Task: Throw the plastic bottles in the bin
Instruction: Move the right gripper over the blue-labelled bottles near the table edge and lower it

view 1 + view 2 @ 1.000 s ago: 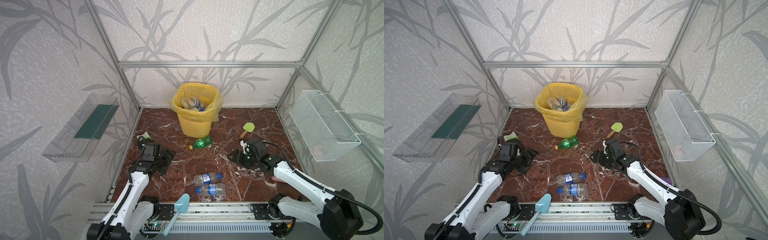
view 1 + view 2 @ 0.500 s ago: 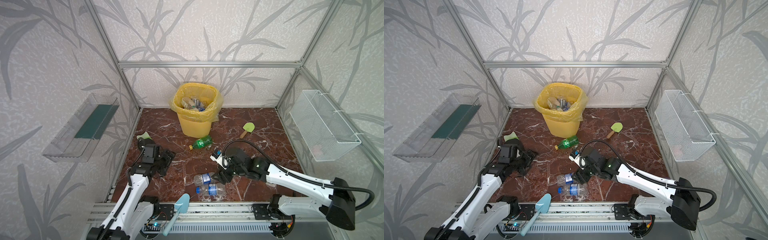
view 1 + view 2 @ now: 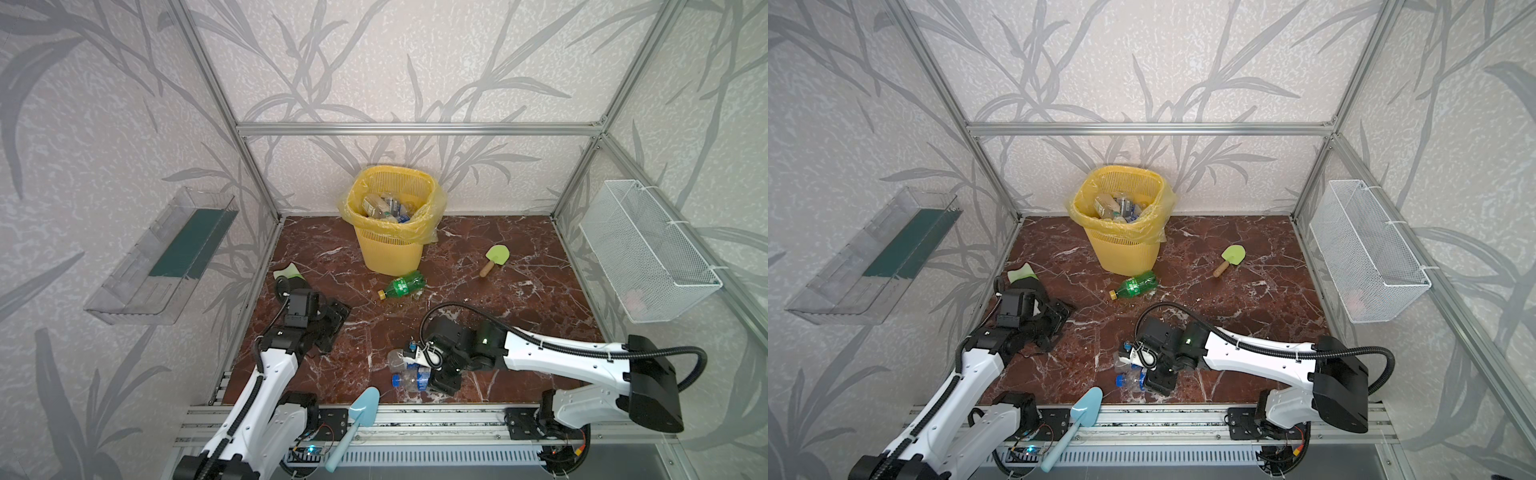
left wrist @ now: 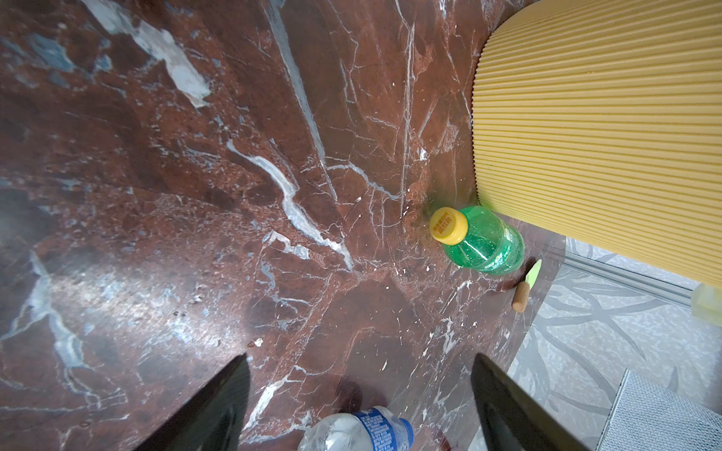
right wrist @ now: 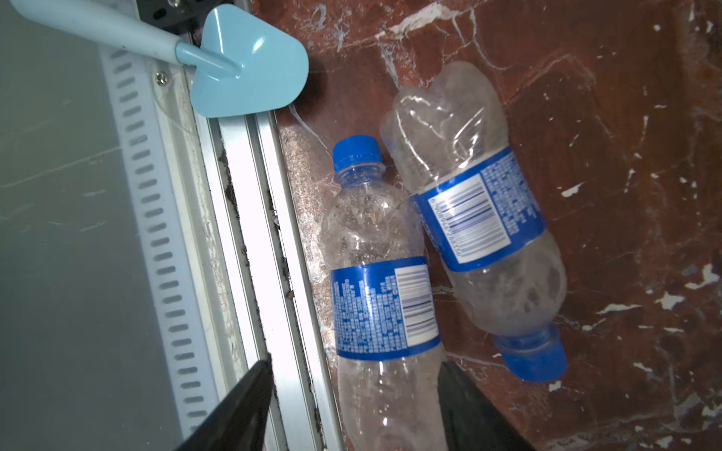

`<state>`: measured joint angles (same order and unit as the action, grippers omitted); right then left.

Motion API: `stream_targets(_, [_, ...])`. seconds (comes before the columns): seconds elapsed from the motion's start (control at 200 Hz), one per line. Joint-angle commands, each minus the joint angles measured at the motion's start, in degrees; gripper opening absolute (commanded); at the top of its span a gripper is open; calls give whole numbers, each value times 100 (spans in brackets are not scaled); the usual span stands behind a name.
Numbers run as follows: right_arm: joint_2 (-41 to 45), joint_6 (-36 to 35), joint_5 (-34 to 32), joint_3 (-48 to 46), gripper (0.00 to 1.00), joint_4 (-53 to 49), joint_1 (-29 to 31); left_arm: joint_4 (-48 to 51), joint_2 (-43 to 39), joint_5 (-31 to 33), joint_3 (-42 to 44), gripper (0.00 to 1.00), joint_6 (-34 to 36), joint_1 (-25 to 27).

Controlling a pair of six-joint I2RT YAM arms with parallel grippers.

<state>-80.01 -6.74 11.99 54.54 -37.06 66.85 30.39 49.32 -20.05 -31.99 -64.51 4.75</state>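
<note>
The yellow bin [image 3: 392,249] [image 3: 1125,249] stands at the back with several bottles in it. A green bottle [image 3: 405,286] [image 4: 484,242] with a yellow cap lies just in front of it. Two clear bottles with blue labels lie side by side near the front edge. My right gripper [image 3: 440,376] [image 5: 355,363] is open and straddles the base of the nearer one [image 5: 385,304]: one finger touches it, the other hangs over the rail. The second clear bottle [image 5: 480,218] lies against it. My left gripper [image 3: 332,320] [image 4: 361,357] is open and empty, low at the left.
A light-blue shovel [image 3: 361,409] [image 5: 250,66] rests on the front rail [image 5: 250,234] beside the clear bottles. A green paddle [image 3: 494,257] lies at the back right. A white wire basket [image 3: 648,249] hangs on the right wall, a clear tray [image 3: 166,253] on the left.
My right arm has swung from the right middle of the floor to the front, down over the two clear bottles, and its jaws have narrowed. The left arm has hardly moved.
</note>
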Motion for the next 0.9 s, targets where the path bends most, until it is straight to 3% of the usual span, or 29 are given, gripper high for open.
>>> stream_targets(0.0, [-187,-78,-322,229,68,-247,90,46,-19,-7,77,88,-25,-30])
stream_targets(0.425, [-1204,161,-809,507,61,-338,261,34,25,12,96,88,2,-33])
stream_targets(0.62, [-1288,518,-1270,345,56,-350,231,-7,56,17,130,88,4,-30])
stream_targets(0.895, [-1014,1027,-1280,47,51,-336,-157,-68,129,6,131,88,0,-29])
